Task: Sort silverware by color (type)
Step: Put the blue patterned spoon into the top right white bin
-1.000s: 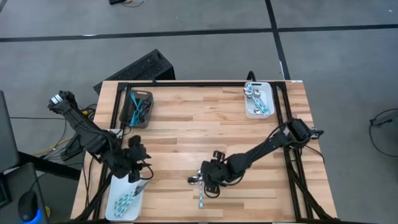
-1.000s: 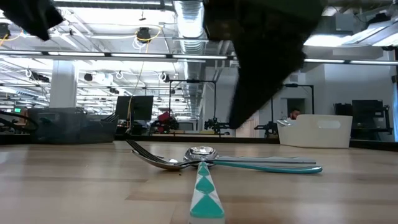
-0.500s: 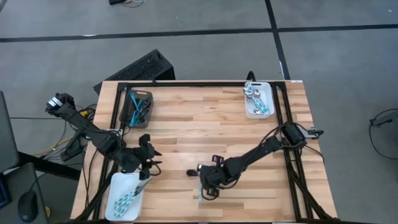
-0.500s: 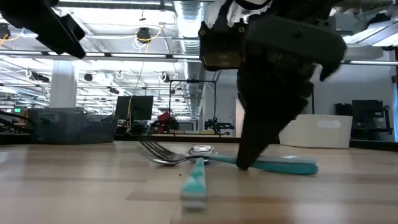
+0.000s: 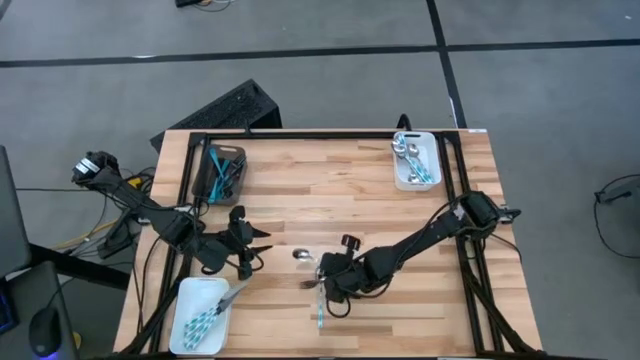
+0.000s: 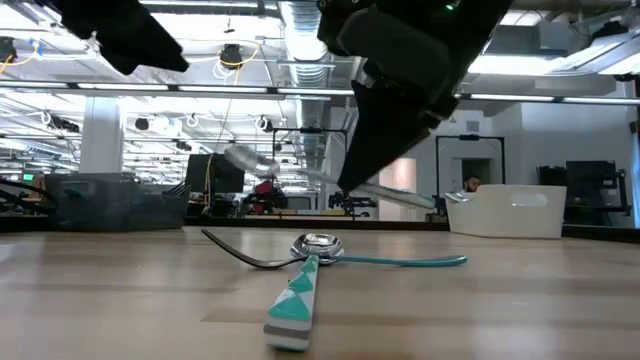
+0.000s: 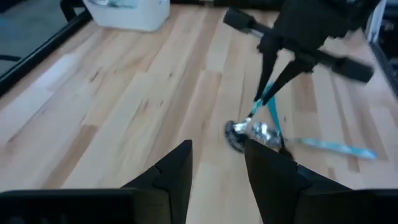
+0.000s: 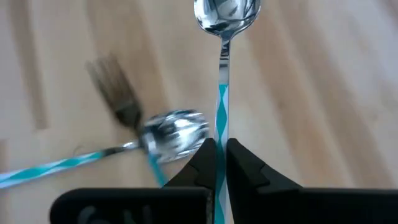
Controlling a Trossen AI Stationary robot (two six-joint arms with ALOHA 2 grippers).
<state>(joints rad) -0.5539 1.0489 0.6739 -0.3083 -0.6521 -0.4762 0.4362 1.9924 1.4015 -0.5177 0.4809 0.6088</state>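
— Wooden table (image 5: 330,190), starting from its left side: what's there?

— Dark grey tray (image 5: 224,173) at the far left corner with teal-handled pieces in it, and a white tray (image 5: 203,313) at the near left corner holding more. The left gripper (image 5: 250,252) hovers just beyond that white tray, fingers spread, nothing between them.

— And toward the middle?

— A fork (image 6: 243,255) and a spoon (image 6: 385,259) lie crossed on the boards, with the spoon's handle (image 6: 294,302) running toward the near edge. Just above them the right gripper (image 5: 322,279) is pinched on the striped handle of a lifted spoon (image 8: 226,14), its bowl sticking out ahead of the fingers.

— Far right?

— Another white tray (image 5: 416,160) at the far right corner, with spoons inside.
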